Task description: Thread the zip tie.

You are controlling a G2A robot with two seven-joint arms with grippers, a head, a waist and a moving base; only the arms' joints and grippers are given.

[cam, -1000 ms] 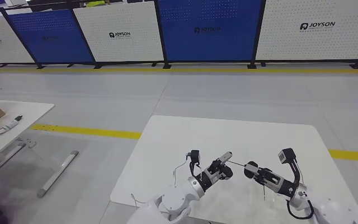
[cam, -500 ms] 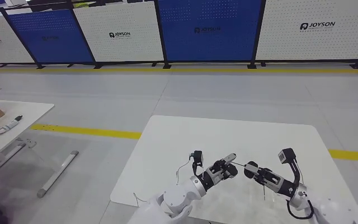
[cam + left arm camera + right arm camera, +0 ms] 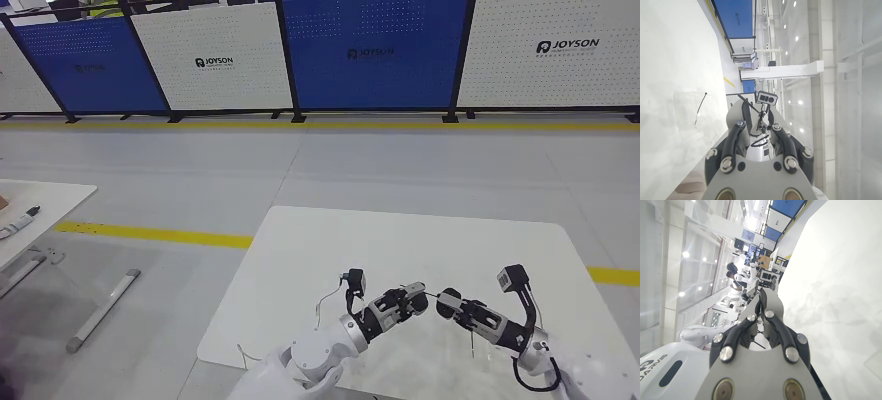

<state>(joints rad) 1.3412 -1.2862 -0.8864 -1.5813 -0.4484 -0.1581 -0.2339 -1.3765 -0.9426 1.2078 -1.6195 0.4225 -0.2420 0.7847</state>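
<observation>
The zip tie (image 3: 747, 102), judged light and springy, is held above the counter (image 3: 330, 250) by the closed right gripper (image 3: 445, 298); its tip, best pinched there, is framed by the part-open left gripper (image 3: 758, 114).

Location type: an industrial robot test hall or lab. Indicators:
- an open grey floor (image 3: 300, 165) marked with a yellow line (image 3: 150, 234);
- a row of blue and white perforated partition panels (image 3: 375, 55);
- plain white work tables (image 3: 420, 240);
- a high ceiling with round lights (image 3: 797, 38);
- white structural beams;
- farther off, what appears to be another white robot (image 3: 752, 270) among further workstations.
</observation>
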